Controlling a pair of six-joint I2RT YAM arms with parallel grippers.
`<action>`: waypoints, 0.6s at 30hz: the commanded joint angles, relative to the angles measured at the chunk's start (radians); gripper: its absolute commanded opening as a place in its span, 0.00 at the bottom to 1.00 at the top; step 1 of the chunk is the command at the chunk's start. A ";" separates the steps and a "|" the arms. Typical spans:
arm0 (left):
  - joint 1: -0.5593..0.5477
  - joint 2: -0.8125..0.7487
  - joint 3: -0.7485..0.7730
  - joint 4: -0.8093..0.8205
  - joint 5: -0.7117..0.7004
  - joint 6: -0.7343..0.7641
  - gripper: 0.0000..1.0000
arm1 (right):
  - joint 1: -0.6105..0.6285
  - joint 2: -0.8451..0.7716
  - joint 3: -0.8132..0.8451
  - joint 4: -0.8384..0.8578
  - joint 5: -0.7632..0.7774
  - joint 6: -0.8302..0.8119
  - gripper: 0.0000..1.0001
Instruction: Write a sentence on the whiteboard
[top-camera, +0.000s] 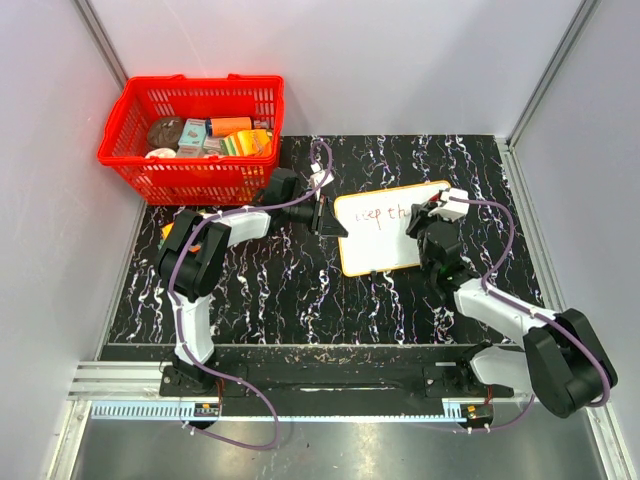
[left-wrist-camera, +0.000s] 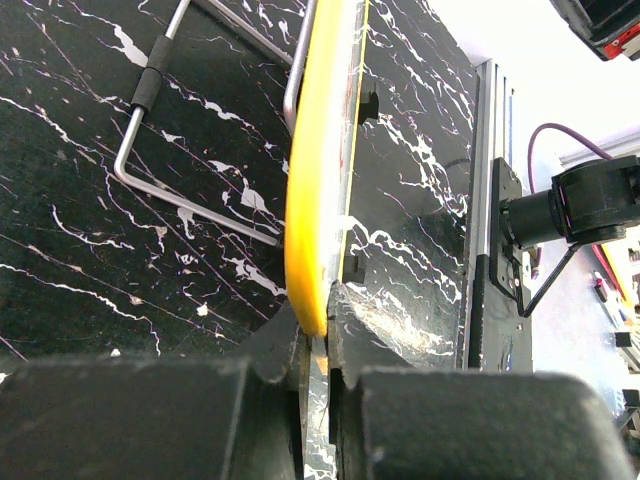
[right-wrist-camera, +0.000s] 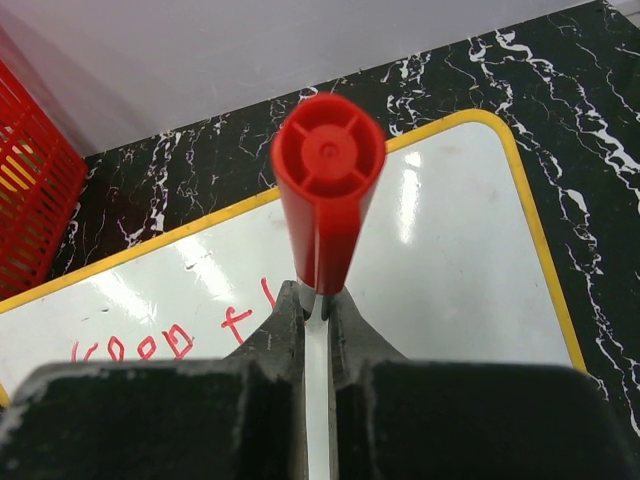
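The whiteboard (top-camera: 390, 250), white with an orange-yellow rim, lies tilted on the black marbled table. My left gripper (top-camera: 333, 220) is shut on its left edge. In the left wrist view the yellow rim (left-wrist-camera: 318, 200) runs edge-on into the gripper (left-wrist-camera: 322, 325). My right gripper (top-camera: 430, 212) hovers over the board's upper right part, shut on a red marker (right-wrist-camera: 328, 190) that stands upright between the jaws of the gripper (right-wrist-camera: 317, 298). The sentence (top-camera: 382, 213) is thin red writing along the top line, reading roughly "keep th"; its red letters (right-wrist-camera: 140, 347) sit left of the marker.
A red basket (top-camera: 192, 138) filled with several packets stands at the back left; its mesh wall (right-wrist-camera: 30, 190) shows in the right wrist view. A bent metal wire stand (left-wrist-camera: 190, 120) lies behind the board's edge. White walls enclose the table.
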 joint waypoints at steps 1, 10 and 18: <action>-0.031 0.061 -0.021 -0.101 -0.100 0.150 0.00 | -0.008 -0.031 -0.017 -0.020 -0.006 0.021 0.00; -0.031 0.063 -0.023 -0.101 -0.100 0.151 0.00 | -0.008 -0.136 -0.046 0.025 0.001 0.029 0.00; -0.031 0.063 -0.021 -0.101 -0.100 0.153 0.00 | -0.008 -0.069 0.003 0.034 0.006 -0.002 0.00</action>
